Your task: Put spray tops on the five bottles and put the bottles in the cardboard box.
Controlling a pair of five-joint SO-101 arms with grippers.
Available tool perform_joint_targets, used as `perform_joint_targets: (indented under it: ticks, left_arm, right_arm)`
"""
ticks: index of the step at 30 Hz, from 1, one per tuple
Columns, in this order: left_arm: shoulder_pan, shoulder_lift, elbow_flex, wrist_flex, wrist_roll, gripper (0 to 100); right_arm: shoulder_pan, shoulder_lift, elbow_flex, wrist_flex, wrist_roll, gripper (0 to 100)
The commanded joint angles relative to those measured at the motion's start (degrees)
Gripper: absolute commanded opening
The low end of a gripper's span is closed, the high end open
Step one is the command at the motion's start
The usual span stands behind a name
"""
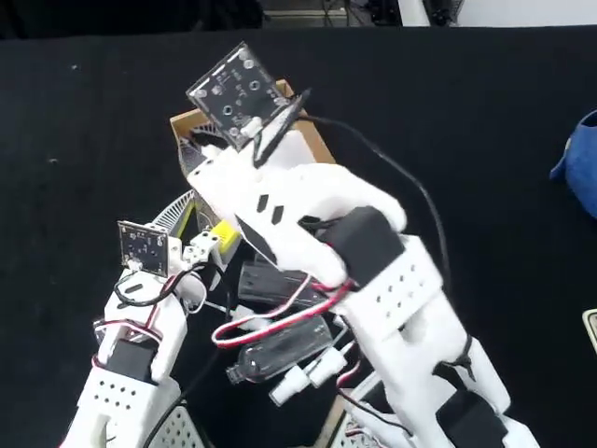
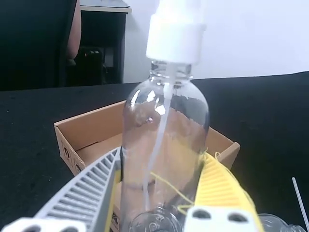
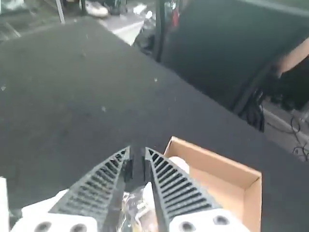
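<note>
A clear bottle (image 2: 164, 130) with a white spray top (image 2: 176, 29) stands upright in my left gripper (image 2: 161, 159), which is shut on its body between a grey finger (image 2: 87, 188) and a yellow one (image 2: 217, 183). Behind it sits the open cardboard box (image 2: 82, 130). In the high view the left gripper (image 1: 198, 222) is just in front of the box (image 1: 182, 121), and the right arm crosses over it. My right gripper (image 3: 137, 154) hangs above the box's (image 3: 227, 169) near side with its fingers together. Nothing lies in the box.
Another clear bottle (image 1: 280, 350) lies on the black table between the arm bases, with white spray tops (image 1: 308, 373) beside it. More bottle mouths (image 2: 154, 222) show below the left gripper. A blue object (image 1: 578, 168) sits at the right edge.
</note>
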Motion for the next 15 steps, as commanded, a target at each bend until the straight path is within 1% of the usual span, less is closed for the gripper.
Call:
perform_joint_targets:
  ticks: [1,3,5,8,10,12,14,15]
  left_arm:
    - [0.0,-1.1,0.9,-0.3,0.1,3]
    - [-0.5,-1.1,0.9,-0.3,0.1,3]
    - [-2.8,-1.1,0.7,-0.3,0.1,3]
    - [-9.9,-1.1,0.0,-0.4,0.1,3]
    - [-15.5,-1.1,-0.7,-0.4,0.1,3]
    - [-20.7,-1.1,-2.1,-1.1,0.1,3]
    - [-25.4,-1.1,-2.3,-3.8,0.1,3]
    - [-27.6,-1.1,-2.3,-5.4,0.0,3]
  right_arm:
    - [-0.5,-0.4,-7.8,3.8,0.7,1.5]
    - [2.4,-0.5,-10.5,7.2,0.8,1.5]
    - [6.9,-0.9,-12.5,10.7,0.8,1.2]
    - [16.0,-0.9,-10.9,15.0,0.8,1.1]
    - [20.6,-1.1,-5.6,15.6,0.8,1.1]
    - [23.6,-1.6,1.5,13.9,0.8,1.1]
    - [25.4,-2.9,9.1,10.6,0.8,1.1]
    - [26.3,-3.6,13.8,7.3,0.7,1.1]
